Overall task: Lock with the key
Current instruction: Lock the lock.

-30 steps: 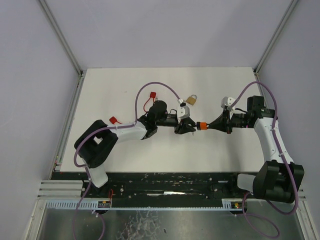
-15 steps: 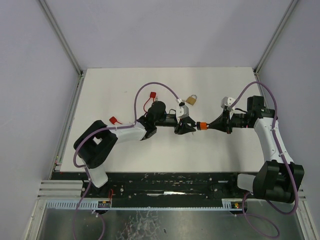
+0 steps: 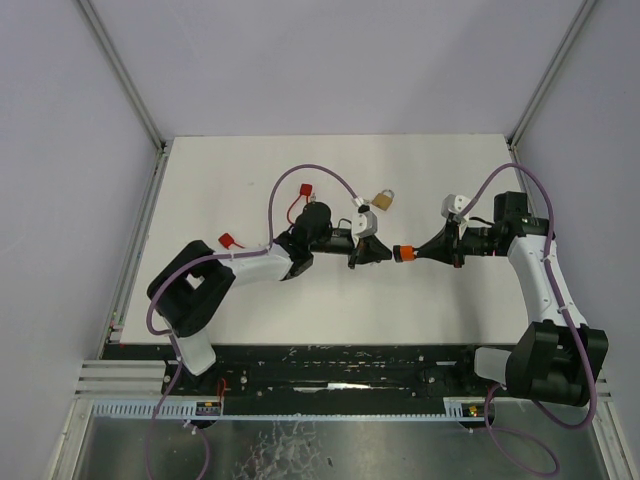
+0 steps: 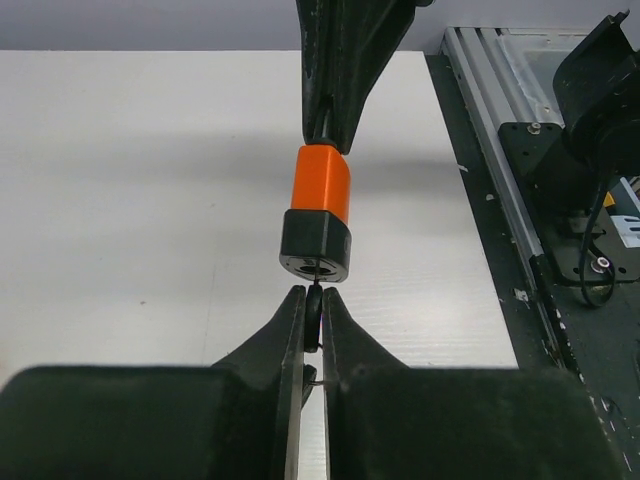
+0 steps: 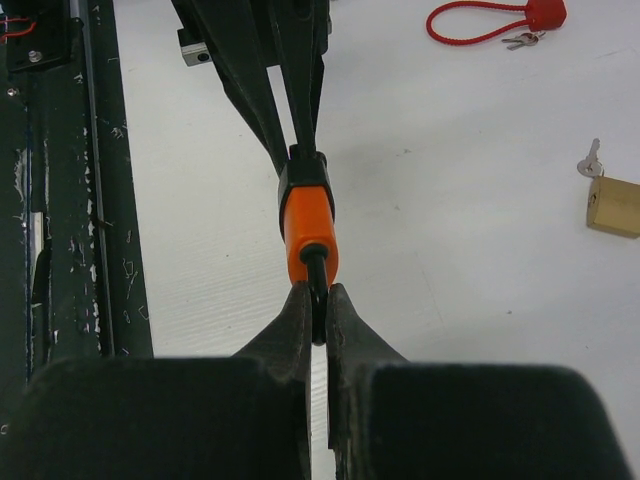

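The two arms met nose to nose over the middle of the white tabletop (image 3: 240,170), with the orange padlock (image 3: 405,252) caught between them. The lock lay on its side in line with both arms, its black keyhole end turned toward the left arm and its orange end toward the right.

The right hand (image 5: 318,300) was pinched narrow on the dark shackle (image 5: 316,268) where it came out of the orange body, the fingers pressed flat against it on either side. The left hand (image 4: 313,300) was closed just as tightly on the small dark head of the key (image 4: 313,320), which sat right at the round face of the lock's black end. How far the key had gone into the lock I could not tell. From the wrist views the padlock looked to be held up off the tabletop, gripped only at its two ends.

Behind the hands, toward the far side of the tabletop, a brass padlock (image 5: 612,206) lay flat with a small key (image 5: 590,158) at the end opposite its shackle, well apart from the orange one. Farther to the left lay a red cable lock (image 3: 300,197), its thin red loop lying on the surface. A small red piece (image 3: 230,240) showed beside the left arm's forearm.
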